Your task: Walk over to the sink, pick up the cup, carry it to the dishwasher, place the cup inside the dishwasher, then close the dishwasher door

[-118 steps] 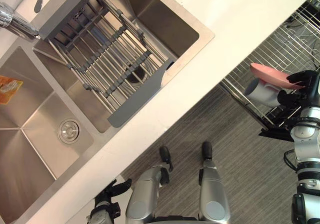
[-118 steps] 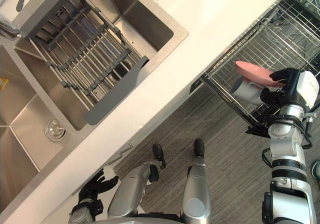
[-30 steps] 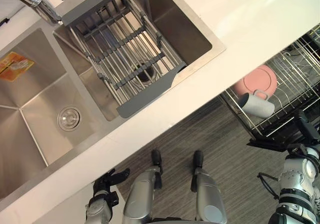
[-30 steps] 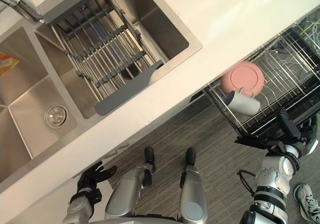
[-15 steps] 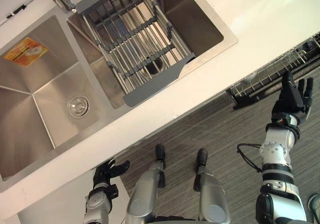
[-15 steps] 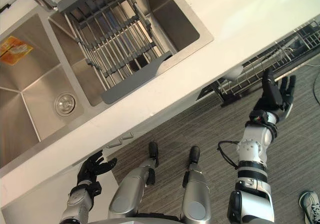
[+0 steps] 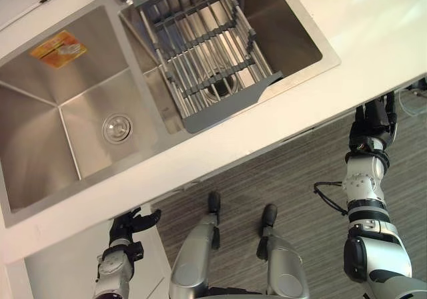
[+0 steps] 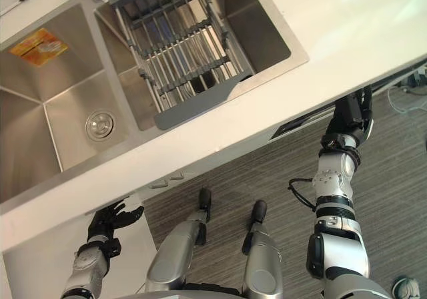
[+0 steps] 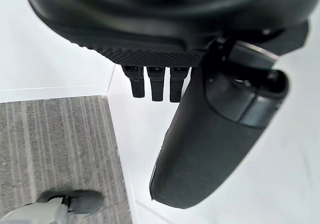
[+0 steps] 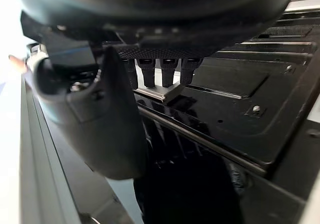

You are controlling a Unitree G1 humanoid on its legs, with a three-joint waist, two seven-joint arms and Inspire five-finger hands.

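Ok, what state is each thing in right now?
Dishwasher door, close up under the counter; fully shut or not, cannot tell.
Right hand, open, fingers straight against that door.
Left hand, open, holding nothing.
Sink, no cup in it.
Sink rack, across the sink, bare.

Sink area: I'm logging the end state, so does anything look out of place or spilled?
Nothing stands out. The grey rack spans one basin, an orange sticker lies in the other, and no spill shows.
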